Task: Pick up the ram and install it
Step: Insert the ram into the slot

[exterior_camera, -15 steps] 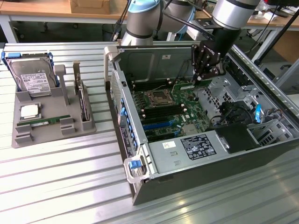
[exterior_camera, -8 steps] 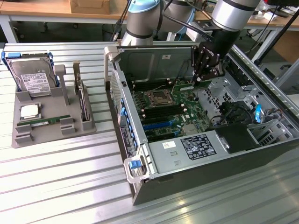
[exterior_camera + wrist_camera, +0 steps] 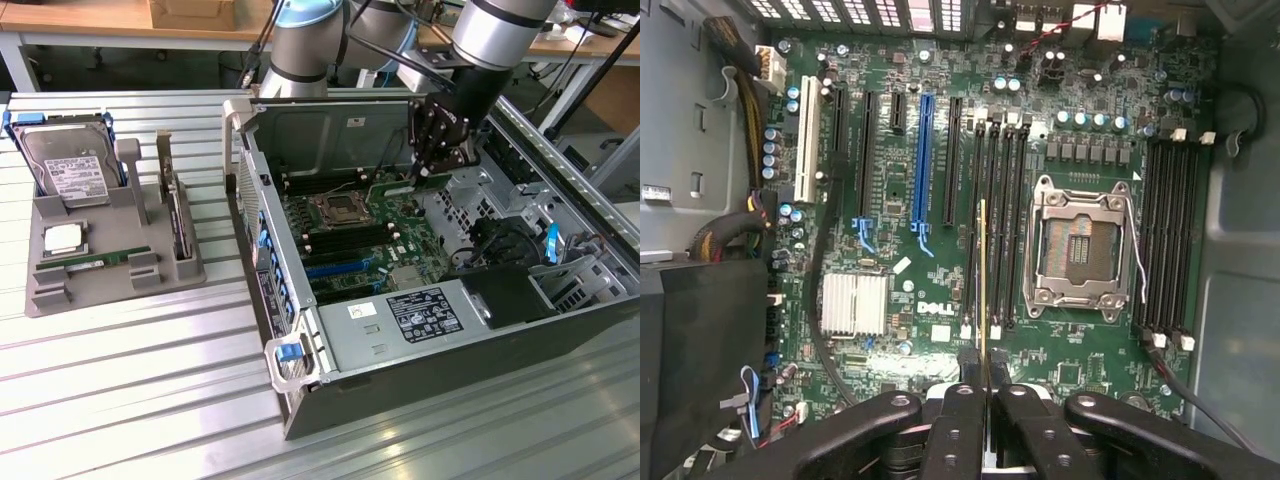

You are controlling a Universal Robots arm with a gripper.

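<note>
The gripper [image 3: 983, 368] is pinched narrow on the ram [image 3: 983, 280]. The ram hangs edge-down inside the computer case, over the memory slots [image 3: 995, 220] beside the CPU socket [image 3: 1080, 250], its long axis parallel to those slots.

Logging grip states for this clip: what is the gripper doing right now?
Gripper: shut on the ram, held edge-on over the motherboard.

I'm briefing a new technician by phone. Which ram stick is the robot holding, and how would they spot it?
Find the open computer case, then the gripper above its motherboard. The ram is the thin green stick clamped in it, edge down over the memory slots; its twin stands on edge in the grey tray.
</note>
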